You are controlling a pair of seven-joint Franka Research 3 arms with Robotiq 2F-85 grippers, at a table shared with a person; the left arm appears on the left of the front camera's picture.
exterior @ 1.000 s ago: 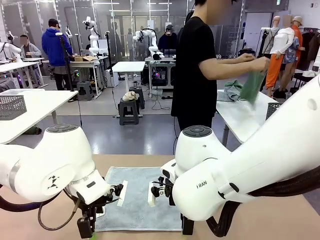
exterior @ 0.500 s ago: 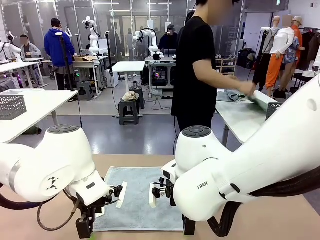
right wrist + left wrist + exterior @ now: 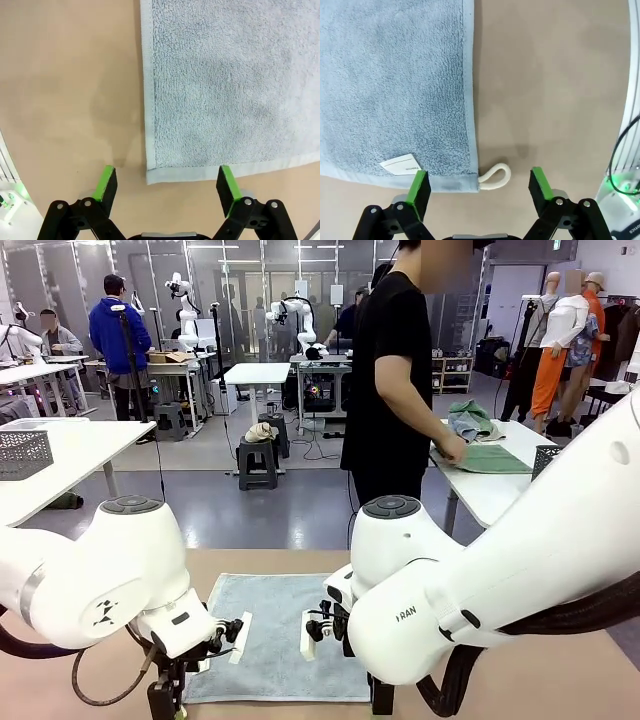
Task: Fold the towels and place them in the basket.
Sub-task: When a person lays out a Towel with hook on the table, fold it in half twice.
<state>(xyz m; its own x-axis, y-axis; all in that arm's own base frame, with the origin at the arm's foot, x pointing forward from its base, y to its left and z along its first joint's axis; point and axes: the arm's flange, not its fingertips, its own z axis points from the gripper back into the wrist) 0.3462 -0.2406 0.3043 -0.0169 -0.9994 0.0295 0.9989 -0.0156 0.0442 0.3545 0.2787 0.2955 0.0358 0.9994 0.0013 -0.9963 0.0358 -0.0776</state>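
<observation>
A pale blue-grey towel (image 3: pixel 270 625) lies flat on the brown table between my two arms. My left gripper (image 3: pixel 479 185) hangs open over its near corner, where a cream loop (image 3: pixel 496 176) and a small white label (image 3: pixel 400 165) show. My right gripper (image 3: pixel 166 184) is open above the other near corner (image 3: pixel 150 175), with nothing between the fingers. At the white side table the person presses a mint green towel (image 3: pixel 495 458) flat with one hand. A dark mesh basket (image 3: pixel 545 458) peeks out behind my right arm.
A crumpled blue-green cloth (image 3: pixel 470 422) lies on the side table behind the green towel. A paler grey mesh basket (image 3: pixel 22 452) stands on another white table at the left. Bare brown tabletop (image 3: pixel 555 75) borders the towel on both sides.
The person has brought the green towel down from the air and laid it on the side table. Both my arms have sunk slightly toward the towel's near corners, jaws still open.
</observation>
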